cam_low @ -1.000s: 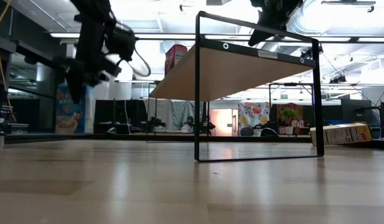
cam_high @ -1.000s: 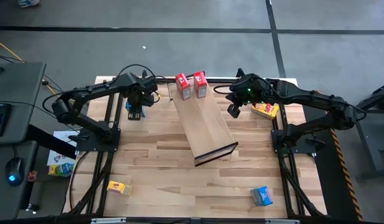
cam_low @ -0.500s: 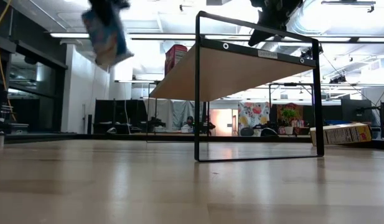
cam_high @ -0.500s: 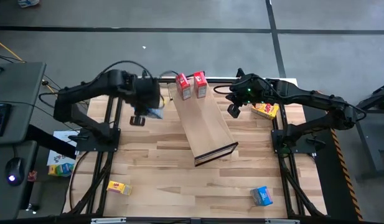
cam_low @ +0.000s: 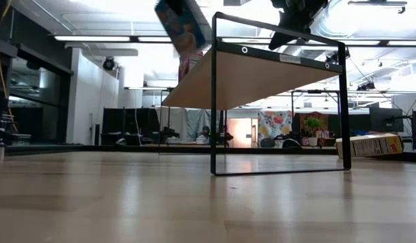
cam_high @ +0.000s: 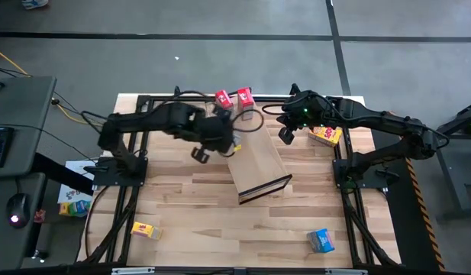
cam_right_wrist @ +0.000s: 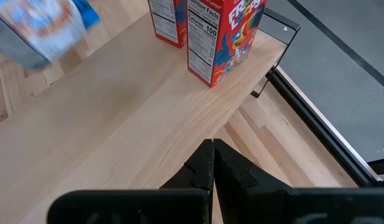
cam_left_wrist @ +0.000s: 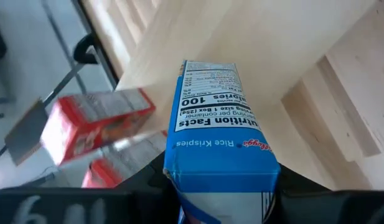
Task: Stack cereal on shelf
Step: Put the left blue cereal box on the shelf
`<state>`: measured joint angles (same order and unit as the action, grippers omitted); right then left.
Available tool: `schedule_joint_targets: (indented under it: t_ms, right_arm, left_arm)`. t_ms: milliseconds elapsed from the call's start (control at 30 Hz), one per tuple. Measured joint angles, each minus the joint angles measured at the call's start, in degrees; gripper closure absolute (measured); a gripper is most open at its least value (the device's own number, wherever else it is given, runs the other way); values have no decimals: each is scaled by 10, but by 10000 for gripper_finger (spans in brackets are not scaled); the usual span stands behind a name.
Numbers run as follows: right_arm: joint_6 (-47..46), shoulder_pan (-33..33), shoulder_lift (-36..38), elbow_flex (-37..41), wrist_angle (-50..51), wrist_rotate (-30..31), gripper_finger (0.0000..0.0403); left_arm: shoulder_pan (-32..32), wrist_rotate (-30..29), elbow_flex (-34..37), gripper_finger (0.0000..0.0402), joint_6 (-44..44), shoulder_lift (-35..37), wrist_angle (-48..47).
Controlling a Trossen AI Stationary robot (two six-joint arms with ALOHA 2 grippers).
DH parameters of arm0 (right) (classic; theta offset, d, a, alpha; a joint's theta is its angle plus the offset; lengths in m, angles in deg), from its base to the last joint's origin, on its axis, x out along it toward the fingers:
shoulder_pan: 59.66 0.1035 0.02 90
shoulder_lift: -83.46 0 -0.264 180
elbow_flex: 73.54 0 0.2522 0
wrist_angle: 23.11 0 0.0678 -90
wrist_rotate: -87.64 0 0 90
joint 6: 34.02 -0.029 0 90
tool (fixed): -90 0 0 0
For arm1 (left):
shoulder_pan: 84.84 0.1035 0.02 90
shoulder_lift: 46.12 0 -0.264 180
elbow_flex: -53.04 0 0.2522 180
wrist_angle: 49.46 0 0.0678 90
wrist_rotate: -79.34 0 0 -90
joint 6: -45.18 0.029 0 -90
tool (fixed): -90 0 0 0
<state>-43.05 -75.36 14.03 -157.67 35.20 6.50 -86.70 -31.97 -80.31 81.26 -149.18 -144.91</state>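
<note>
My left gripper (cam_high: 220,136) is shut on a blue cereal box (cam_left_wrist: 223,143), held in the air at the shelf's left edge; the low view shows the box (cam_low: 184,23) tilted above shelf height. The shelf (cam_high: 254,160) is a long light-wood panel on a dark frame (cam_low: 261,74). Two red boxes (cam_high: 222,98) (cam_high: 244,97) stand upright on its far end, also seen in the right wrist view (cam_right_wrist: 226,34) (cam_right_wrist: 170,18). My right gripper (cam_right_wrist: 212,144) is shut and hovers over the shelf's right edge (cam_high: 285,136). My left gripper pinches the blue box between its two fingers at the end nearest the wrist (cam_left_wrist: 223,183), with the narrow nutrition panel facing the wrist camera. The arm reaches in from the table's left. The box is lifted clear and sits tilted in the hold.
A yellow box (cam_high: 325,135) lies on its side right of the shelf, also seen in the low view (cam_low: 369,144). Another yellow box (cam_high: 146,229) lies near the left front corner, a blue box (cam_high: 321,241) near the right front. Bare tabletop lies in front of the shelf.
My left gripper has lifted the blue box off the table's far left and carried it up and to the right, as far as the shelf's left edge beside the red boxes. The box has tipped on the way.
</note>
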Motion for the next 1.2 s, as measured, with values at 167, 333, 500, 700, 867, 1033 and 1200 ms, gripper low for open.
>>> schedule_joint_targets:
  t_ms: [167, 333, 500, 700, 867, 1033, 1200]
  right_arm:
    - [0, 0, 0, 0, -1, 0, 402]
    - [0, 0, 0, 0, 0, -3, 402]
    - [0, 0, 0, 0, 0, -3, 402]
    - [0, 0, 0, 0, 0, -4, 402]
    - [0, 0, 0, 0, 0, -4, 402]
    - [0, 0, 0, 0, -2, -4, 402]
    - [0, 0, 0, 0, -2, -4, 402]
  left_arm:
    - [26, 30, -6, 286, 30, -36, 11]
    - [39, 31, -6, 286, 34, -57, 9]
    - [41, 46, -6, 280, 40, -63, 21]
    - [41, 59, -7, 245, 35, -72, 30]
    - [41, 58, -6, 216, 36, -77, 33]
    - [41, 58, -6, 195, 36, -79, 39]
    - [41, 54, -6, 175, 41, -79, 55]
